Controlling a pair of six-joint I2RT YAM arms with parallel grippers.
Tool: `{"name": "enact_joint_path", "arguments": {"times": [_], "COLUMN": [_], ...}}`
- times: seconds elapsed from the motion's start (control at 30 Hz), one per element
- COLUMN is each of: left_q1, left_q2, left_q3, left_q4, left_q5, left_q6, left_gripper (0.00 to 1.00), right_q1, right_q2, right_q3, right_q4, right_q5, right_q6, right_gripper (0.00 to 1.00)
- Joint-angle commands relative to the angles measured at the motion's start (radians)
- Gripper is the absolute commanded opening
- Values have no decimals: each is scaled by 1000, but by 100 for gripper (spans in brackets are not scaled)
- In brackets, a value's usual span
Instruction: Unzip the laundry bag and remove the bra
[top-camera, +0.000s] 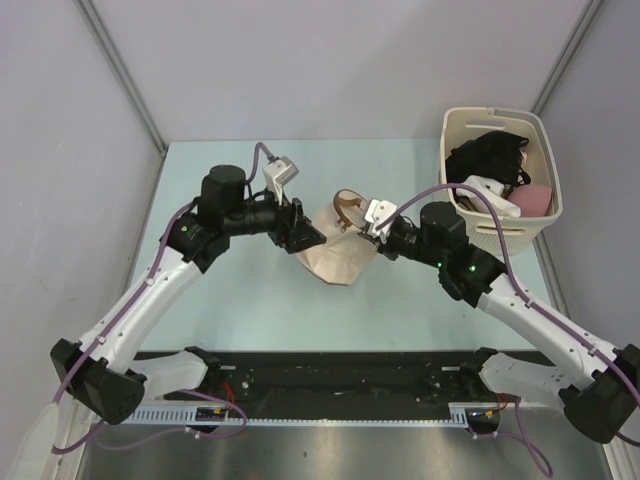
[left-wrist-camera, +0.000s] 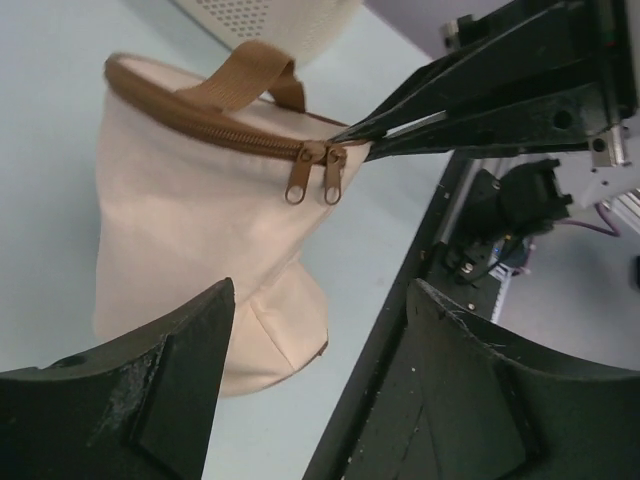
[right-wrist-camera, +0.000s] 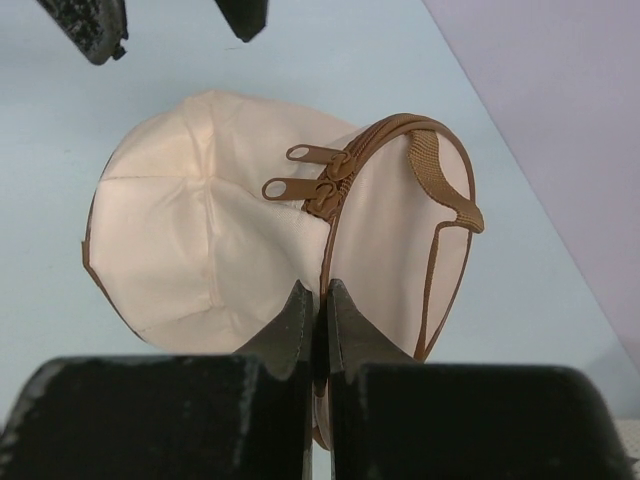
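The cream laundry bag (top-camera: 338, 258) hangs from my right gripper above mid-table, brown zipper trim round its rim and a brown strap handle (left-wrist-camera: 245, 78) on the lid. Its two zipper pulls (left-wrist-camera: 312, 178) hang side by side, the zipper shut. My right gripper (right-wrist-camera: 320, 292) is shut on the zipper rim of the bag (right-wrist-camera: 200, 230), just below the pulls (right-wrist-camera: 300, 170). My left gripper (left-wrist-camera: 320, 292) is open and holds nothing, hovering beside the bag's left side with the pulls a little ahead of it. In the overhead view it (top-camera: 306, 236) sits close to the bag. The bra is hidden.
A rigid cream plastic basket (top-camera: 548, 170) stands at the back right with dark and pink clothes in it. The black rail (top-camera: 340, 375) of the arm bases runs along the near edge. Grey walls close in the table on three sides.
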Motion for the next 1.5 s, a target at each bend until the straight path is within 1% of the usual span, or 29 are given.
{"name": "enact_joint_path", "arguments": {"times": [0.0, 0.13, 0.27, 0.37, 0.4, 0.43, 0.5, 0.57, 0.63, 0.77, 0.87, 0.97, 1.07, 1.17, 1.3, 1.37, 1.43, 1.47], "left_q1": [4, -7, -50, -59, -60, -65, -71, -82, -90, -90, -91, -93, -93, -93, -93, -94, -93, -93], "left_q2": [4, 52, 98, 135, 142, 155, 162, 170, 176, 198, 208, 202, 207, 228, 230, 225, 224, 224], "left_q3": [41, 85, 114, 119, 119, 120, 113, 111, 108, 91, 78, 56, 51, 51, 25, 10, 10, 12], "left_q4": [37, 43, 34, 37, 29, 17, 5, 9, 6, 24, 41, 80, 84, 97, 147, 202, 228, 229], "left_q5": [195, 239, 239, 247, 235, 226, 201, 193, 163, 164, 201, 186, 172, 225, 285, 305, 322, 321], "left_q6": [1, -18, -18, -49, -49, -46, -39, -45, -45, -53, -68, -75, -73, -73, -110, -131, -156, -159], "left_gripper": [70, 61, 58, 51, 47, 46, 46, 51, 53, 52, 52, 52, 52, 52, 46, 43, 32, 31], "right_q1": [-17, -19, -22, -22, -23, -22, -23, -23, -25, -28, -28, -28, -31, -31, -33, -36, -34, -34], "right_q2": [-50, -65, -70, -68, -70, -68, -71, -71, -74, -76, -79, -85, -91, -88, -88, -90, -87, -84], "right_q3": [18, 18, 18, 18, 18, 18, 18, 20, 18, 20, 18, 18, 18, 18, 17, 18, 18, 20], "right_q4": [-31, -78, -95, -98, -100, -100, -101, -101, -101, -108, -104, -100, -95, -95, -97, -95, -100, -100], "right_q5": [-179, -190, -177, -167, -161, -160, -157, -154, -151, -163, -167, -167, -174, -185, -194, -197, -205, -209], "right_q6": [-46, -62, -75, -77, -77, -77, -79, -79, -79, -74, -71, -69, -66, -63, -57, -52, -52, -49], "right_gripper": [0, 0, 0, 0, 0, 0, 0, 0, 0, 0, 0, 0, 0, 0, 0, 0, 0, 0]}}
